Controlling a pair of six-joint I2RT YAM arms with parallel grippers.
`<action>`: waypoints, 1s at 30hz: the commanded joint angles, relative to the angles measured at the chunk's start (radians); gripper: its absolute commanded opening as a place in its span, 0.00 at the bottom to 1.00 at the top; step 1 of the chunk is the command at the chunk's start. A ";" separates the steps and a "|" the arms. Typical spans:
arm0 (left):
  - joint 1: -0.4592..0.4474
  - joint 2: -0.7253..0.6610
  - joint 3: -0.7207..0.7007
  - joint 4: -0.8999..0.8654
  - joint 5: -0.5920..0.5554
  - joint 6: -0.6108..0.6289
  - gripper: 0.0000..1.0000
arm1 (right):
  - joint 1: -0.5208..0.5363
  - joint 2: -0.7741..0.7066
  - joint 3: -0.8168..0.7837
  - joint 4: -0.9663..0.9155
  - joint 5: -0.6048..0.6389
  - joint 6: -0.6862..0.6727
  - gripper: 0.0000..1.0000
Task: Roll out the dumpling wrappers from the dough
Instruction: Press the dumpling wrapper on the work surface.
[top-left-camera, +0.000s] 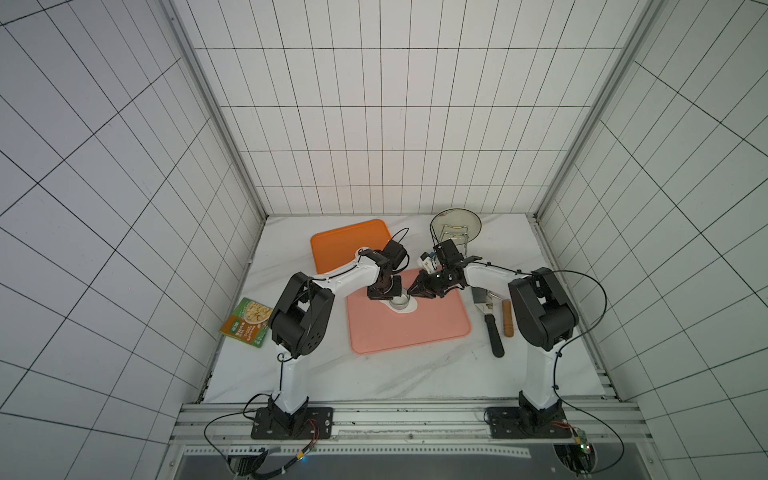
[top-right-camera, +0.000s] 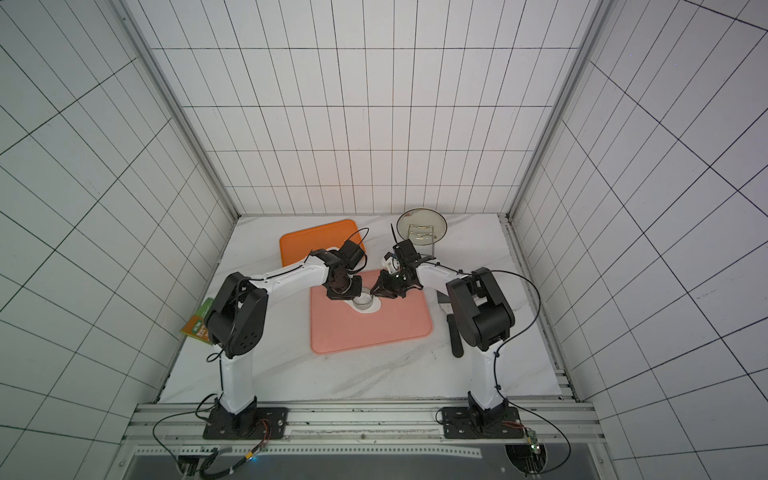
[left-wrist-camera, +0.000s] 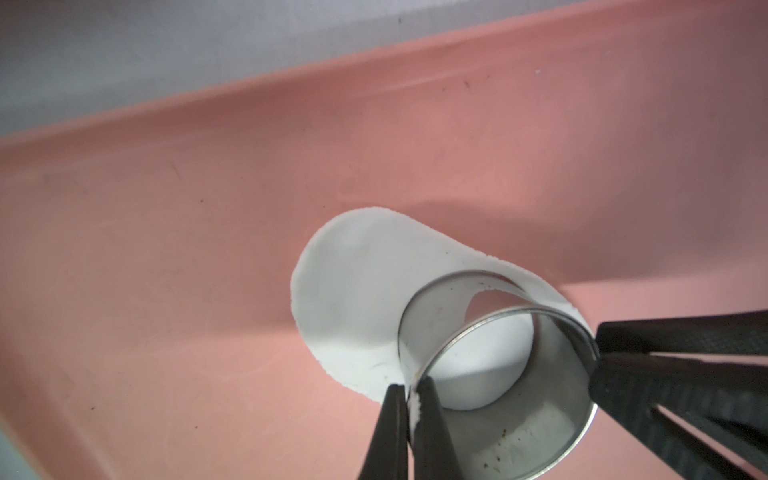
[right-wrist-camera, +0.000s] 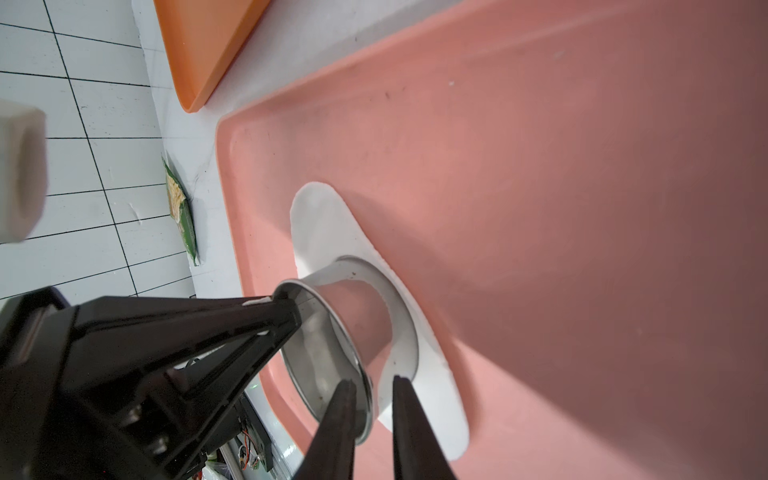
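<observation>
Bright even light, soft shadows across dough (left-wrist-camera: 349, 291) and pink tray (left-wrist-camera: 166, 249), top views splayed at edges, wrist foregrounds blurred.

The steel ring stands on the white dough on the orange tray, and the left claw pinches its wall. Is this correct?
One detail is wrong. The steel ring stands on the white dough on the pink mat, as a top view shows; the orange tray lies apart, behind it. The left claw does pinch its wall.

My matt black left pincer (left-wrist-camera: 409, 388) pinches a polished steel ring (left-wrist-camera: 557, 395) on smooth white dough (left-wrist-camera: 353, 291), over a dull pink plastic mat (left-wrist-camera: 187, 208).
</observation>
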 joint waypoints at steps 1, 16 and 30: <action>-0.013 0.020 0.034 -0.037 -0.012 0.010 0.00 | -0.004 -0.067 0.027 -0.027 0.018 -0.013 0.22; -0.015 0.025 0.003 -0.027 -0.020 0.007 0.00 | -0.028 -0.138 -0.192 0.059 -0.010 0.006 0.32; -0.010 0.011 -0.060 0.008 -0.014 -0.007 0.00 | -0.026 -0.089 -0.280 0.151 -0.016 0.053 0.34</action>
